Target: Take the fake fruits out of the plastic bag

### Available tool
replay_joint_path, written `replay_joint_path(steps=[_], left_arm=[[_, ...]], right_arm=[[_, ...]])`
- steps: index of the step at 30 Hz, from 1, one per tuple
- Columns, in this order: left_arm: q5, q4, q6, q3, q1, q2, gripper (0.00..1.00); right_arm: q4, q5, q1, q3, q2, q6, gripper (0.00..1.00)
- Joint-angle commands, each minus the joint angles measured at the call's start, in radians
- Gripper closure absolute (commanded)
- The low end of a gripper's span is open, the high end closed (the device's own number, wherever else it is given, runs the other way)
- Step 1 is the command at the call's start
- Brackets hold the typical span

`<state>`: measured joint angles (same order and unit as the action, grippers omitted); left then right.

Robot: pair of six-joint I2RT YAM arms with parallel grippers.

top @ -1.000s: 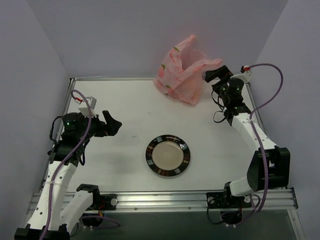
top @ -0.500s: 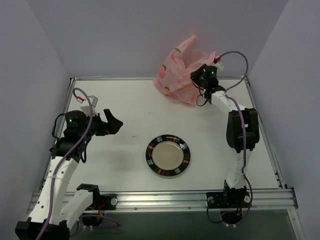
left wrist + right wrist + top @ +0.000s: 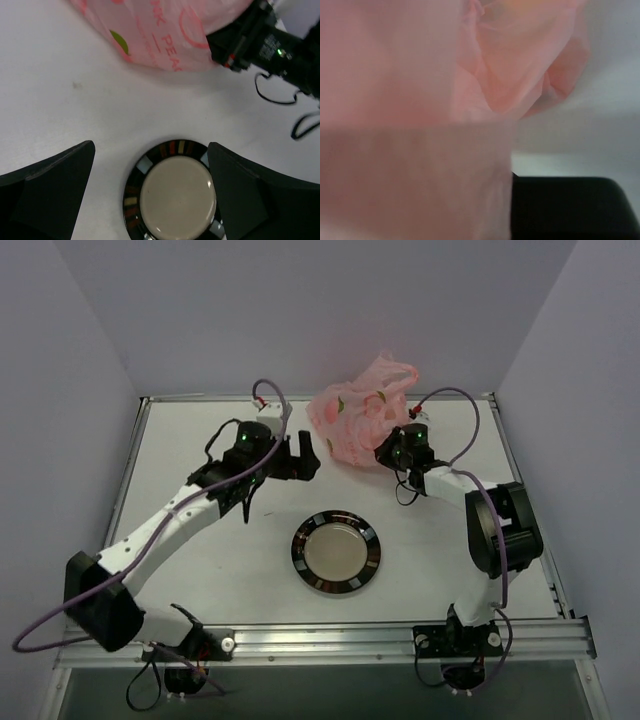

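Observation:
The pink plastic bag (image 3: pixel 358 412) sits crumpled at the back of the table, its handles up; it fills the top of the left wrist view (image 3: pixel 160 35) and most of the right wrist view (image 3: pixel 410 100). The fake fruits are hidden inside it. My right gripper (image 3: pixel 386 452) is pressed into the bag's lower right side and is shut on its thin film, which drapes over the jaws; only one dark finger (image 3: pixel 570 207) shows. My left gripper (image 3: pixel 302 456) hovers open just left of the bag, holding nothing, its fingers (image 3: pixel 50 192) spread wide.
A round dark-rimmed plate (image 3: pixel 336 551) lies at mid-table, in front of both grippers, and shows between the left fingers as the plate (image 3: pixel 134 201). Purple walls close the back and sides. A metal rail (image 3: pixel 320 640) runs along the near edge.
The right gripper moved in against the bag and shut on it. The left arm swung from the left side to beside the bag, still open. The bag shifted and changed shape.

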<state>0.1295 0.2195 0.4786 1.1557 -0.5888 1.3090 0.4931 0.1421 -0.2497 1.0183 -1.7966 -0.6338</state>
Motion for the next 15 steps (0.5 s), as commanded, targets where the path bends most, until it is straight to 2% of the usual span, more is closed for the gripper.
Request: replay_joint_path(steps=[1, 4, 5, 8, 10, 15], left_arm=[[-0.148, -0.042, -0.101, 0.248, 0.004, 0.175, 0.06], [-0.13, -0.017, -0.185, 0.446, -0.016, 0.401, 0.06], [-0.096, -0.019, -0.207, 0.484, -0.022, 0.401, 0.06], [-0.026, 0.007, -0.264, 0.644, -0.032, 0.585, 0.06], [0.01, 0.036, -0.304, 0.729, -0.042, 0.651, 0.06], [0.047, 0.096, -0.37, 1.016, -0.065, 0.841, 0.06]], right_arm=[[0.059, 0.013, 0.004, -0.064, 0.124, 0.052, 1.0], [0.067, 0.02, 0.003, -0.148, 0.187, 0.056, 1.0], [0.073, 0.025, 0.004, -0.149, 0.195, 0.052, 1.0], [0.085, 0.047, 0.003, -0.191, 0.226, 0.051, 1.0], [0.093, 0.06, 0.004, -0.218, 0.247, 0.046, 1.0], [0.104, 0.091, 0.001, -0.268, 0.292, 0.036, 1.0]])
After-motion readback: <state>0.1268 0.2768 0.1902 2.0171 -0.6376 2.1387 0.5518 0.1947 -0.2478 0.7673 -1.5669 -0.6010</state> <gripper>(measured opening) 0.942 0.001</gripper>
